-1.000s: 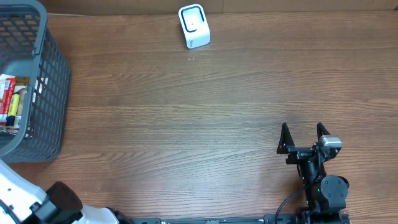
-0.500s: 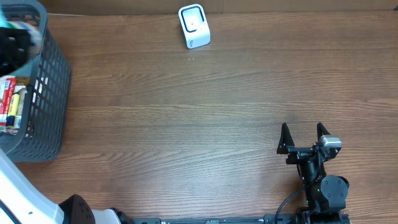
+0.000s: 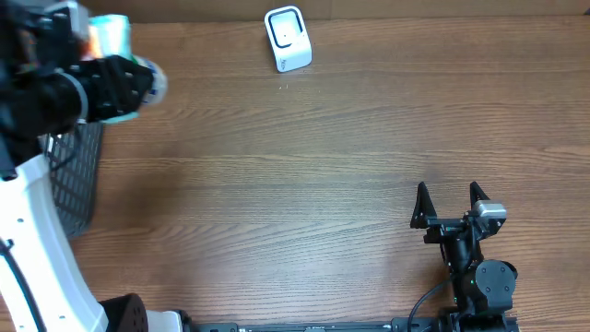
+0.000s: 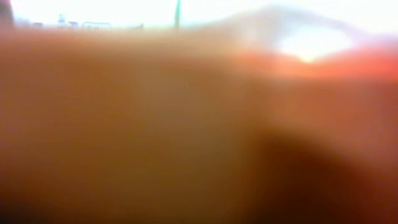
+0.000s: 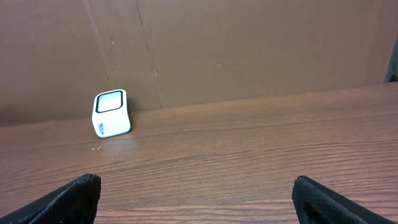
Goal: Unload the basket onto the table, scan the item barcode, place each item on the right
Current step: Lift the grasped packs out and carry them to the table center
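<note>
Wood table (image 3: 277, 184), scanner (image 3: 288, 39) at far edge. L gripper (image 3: 120, 85) high at left over basket (image 3: 78, 180), all blurred, jaws part-closed on teal-orange item (image 3: 112, 33); wrist cam just an orange smear. R gripper (image 3: 448, 192) low near right, jaws wide, empty.
</note>
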### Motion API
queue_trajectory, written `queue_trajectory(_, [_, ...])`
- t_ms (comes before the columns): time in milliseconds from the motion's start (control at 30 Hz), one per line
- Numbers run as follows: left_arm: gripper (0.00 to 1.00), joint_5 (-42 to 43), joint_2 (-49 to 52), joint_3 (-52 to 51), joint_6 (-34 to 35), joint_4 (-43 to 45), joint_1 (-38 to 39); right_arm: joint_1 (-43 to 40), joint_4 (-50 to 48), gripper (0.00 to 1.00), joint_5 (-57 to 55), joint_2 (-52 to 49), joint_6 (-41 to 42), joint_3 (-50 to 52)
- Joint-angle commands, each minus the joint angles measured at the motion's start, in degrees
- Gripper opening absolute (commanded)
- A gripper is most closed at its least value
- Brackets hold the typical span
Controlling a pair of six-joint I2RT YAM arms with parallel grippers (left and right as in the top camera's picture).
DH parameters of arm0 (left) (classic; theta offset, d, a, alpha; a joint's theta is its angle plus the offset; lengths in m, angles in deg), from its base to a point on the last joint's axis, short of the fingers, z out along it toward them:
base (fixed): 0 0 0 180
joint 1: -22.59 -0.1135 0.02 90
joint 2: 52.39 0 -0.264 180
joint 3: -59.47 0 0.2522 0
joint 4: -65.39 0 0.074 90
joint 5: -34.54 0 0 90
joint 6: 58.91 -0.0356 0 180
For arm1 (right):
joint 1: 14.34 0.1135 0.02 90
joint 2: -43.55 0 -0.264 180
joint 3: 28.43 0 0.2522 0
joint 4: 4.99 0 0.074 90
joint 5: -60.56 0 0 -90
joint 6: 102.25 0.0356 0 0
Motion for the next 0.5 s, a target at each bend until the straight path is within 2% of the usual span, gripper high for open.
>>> queue_trajectory(0, [0.17, -5.7, -1.6, -1.0, 1.4, 0.4, 5.5, -0.2, -0.3, 1.0, -0.1, 0.6, -0.2, 0.6])
queue_trajectory(167, [0.17, -10.0, -1.6, -8.1, 4.5, 1.6, 13.8, -0.2, -0.4, 1.0, -0.1, 0.6, -0.2, 0.6])
queue_trajectory(233, [0.16, -12.2, -1.6, -11.8, 8.3, 3.2, 16.9, -0.2, -0.4, 1.0, -0.1, 0.6, -0.2, 0.6])
queue_trajectory(467, [0.13, -17.4, -1.4, -26.8, 16.3, 14.2, 29.4, -0.2, -0.4, 1.0, -0.1, 0.6, -0.2, 0.6])
